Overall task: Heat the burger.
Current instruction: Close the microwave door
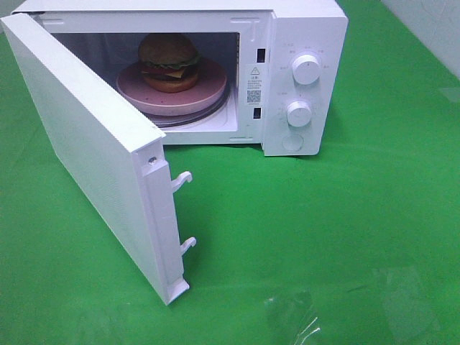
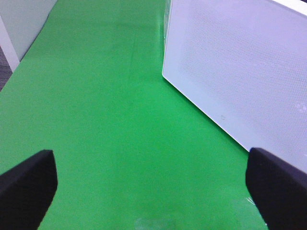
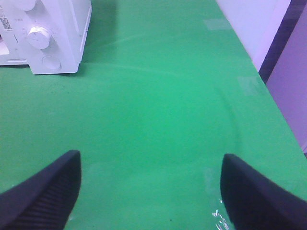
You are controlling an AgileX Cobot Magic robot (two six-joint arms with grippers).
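burger (image 1: 168, 57): inside the microwave (image 1: 309, 29), upright on the pink plate (image 1: 208, 90), layers stacked.
handling (judged): light; glossy bun likely slippery; the stack may shift if squeezed. Better moved by the plate rim. No lift looks needed now.
next hold (judged): free edge of the door (image 1: 79, 136), pushed shut, then the knobs (image 1: 306, 70).
door: stands wide, latch hooks exposed.
left pincer (image 2: 153, 184): spread wide, empty, near the door's outer face.
right pincer (image 3: 151, 189): spread wide, empty, over the bare table (image 1: 323, 237).
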